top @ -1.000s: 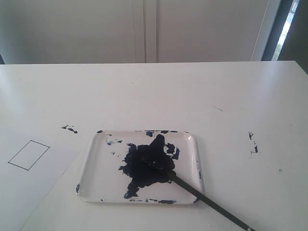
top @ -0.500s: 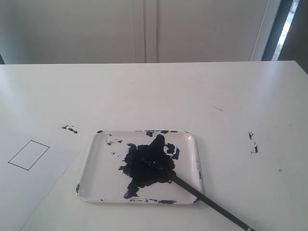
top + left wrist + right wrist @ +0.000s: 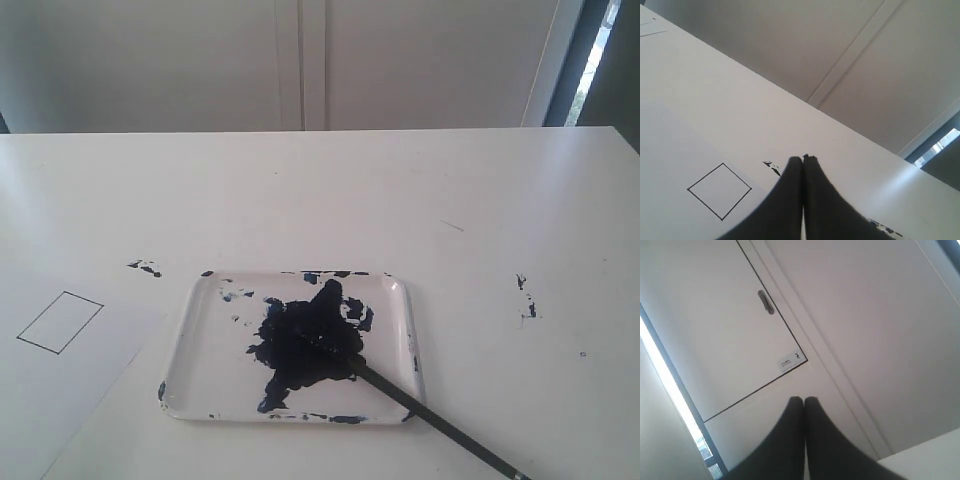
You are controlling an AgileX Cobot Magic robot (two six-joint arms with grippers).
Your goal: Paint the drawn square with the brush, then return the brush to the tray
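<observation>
Exterior view: no arm in shot. Table (image 3: 320,190) is white and paint-specked. Paper sheet (image 3: 70,400) lies on the left arm's side. Tray (image 3: 205,350) sits mid-table, apart from both grippers. Brush (image 3: 432,418) rests in the tray, untouched. Drawn square (image 3: 60,321) is outline only, unpainted, and lies ahead of the left gripper (image 3: 803,158), in its sight. Left gripper: fingers pressed together, holding nothing. Right gripper (image 3: 804,399): likewise closed and empty, aimed up at a cabinet door (image 3: 730,340), brush not in its sight.

Assessment: step in hand is pick-up, not yet begun. Recommend the right gripper, as the handle comes out on its side. It should part its jaws, tilt down, approach from above and clamp across the handle outside the tray rim, clear of wet paint. Grip squarely, or the thin stick will likely swivel.

Orientation: brush long axis runs diagonal. The tip is buried in the blot (image 3: 300,350) at tray centre, pointing twd the left gripper's side. The handle crosses a tray corner twd the right gripper's side; its end meets the frame edge.
</observation>
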